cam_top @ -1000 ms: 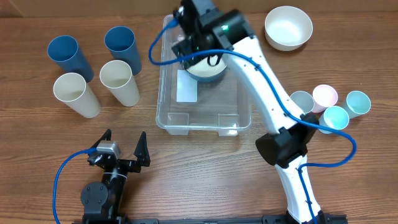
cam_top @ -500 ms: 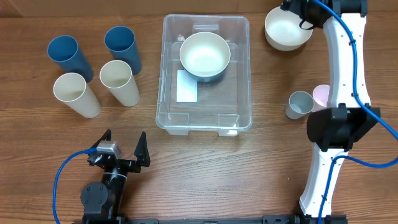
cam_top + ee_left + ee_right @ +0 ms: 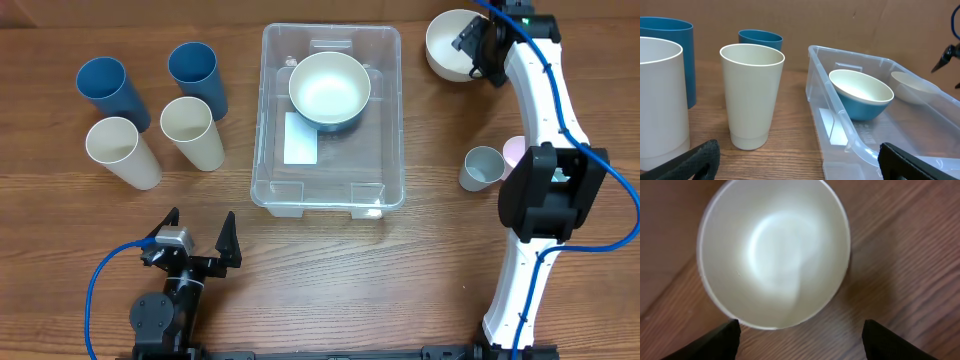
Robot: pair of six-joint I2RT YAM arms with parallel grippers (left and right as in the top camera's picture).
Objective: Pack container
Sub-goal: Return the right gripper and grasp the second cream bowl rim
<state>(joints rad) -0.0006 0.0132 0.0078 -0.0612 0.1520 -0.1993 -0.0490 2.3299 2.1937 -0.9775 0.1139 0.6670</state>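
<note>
The container [image 3: 268, 120] sits on the table at the upper centre of the overhead frame. A blue bowl [image 3: 329, 88] rests inside its upper half, beside the white label [image 3: 299, 138]. The right gripper [image 3: 476, 46] is at the upper right, over the white bowl [image 3: 775, 255], with its jaws wide and holding nothing. The left gripper [image 3: 197, 233] is at the lower left, also wide and empty.

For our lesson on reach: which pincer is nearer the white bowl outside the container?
Right. The right pincer hovers over the white bowl; the left pincer sits far away on the opposite side of the table.
</note>
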